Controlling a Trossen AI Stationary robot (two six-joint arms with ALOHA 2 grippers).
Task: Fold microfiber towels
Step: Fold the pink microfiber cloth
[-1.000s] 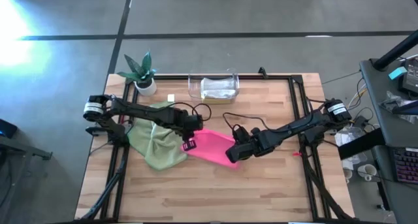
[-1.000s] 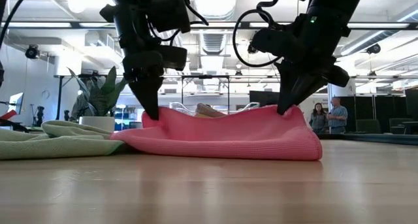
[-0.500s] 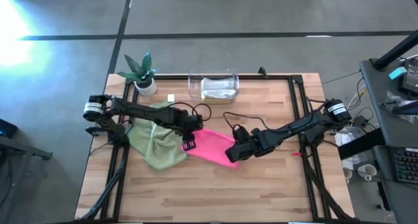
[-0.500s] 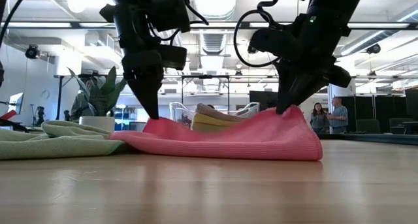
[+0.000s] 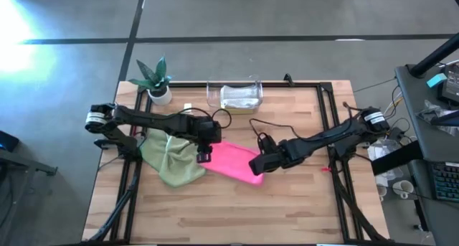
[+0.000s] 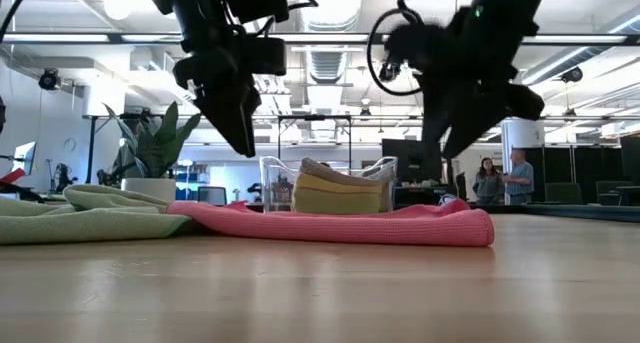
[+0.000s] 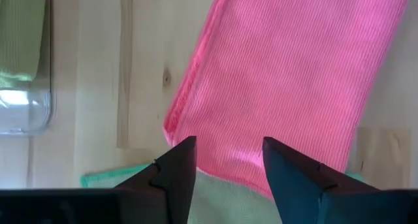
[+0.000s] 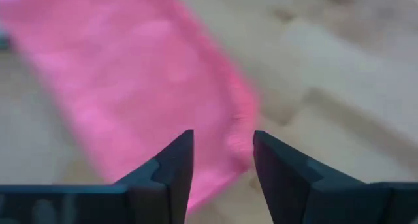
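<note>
Pink towel [image 5: 233, 160]: now flat on the table centre, folded, its edge overlapping the sage green towel [image 5: 170, 158].
Left gripper [image 5: 204, 155]: fingers parted, empty, lifted off the cloth a moment ago.
Right gripper [image 5: 256, 165]: likewise released and raised.
Meaning: this fold looks finished.
Clear bin [image 5: 235, 94]: holds folded towels.

- No readable text, labels, brands or numbers in any view.
- Signs in the far room, low view: too small to read.
</note>
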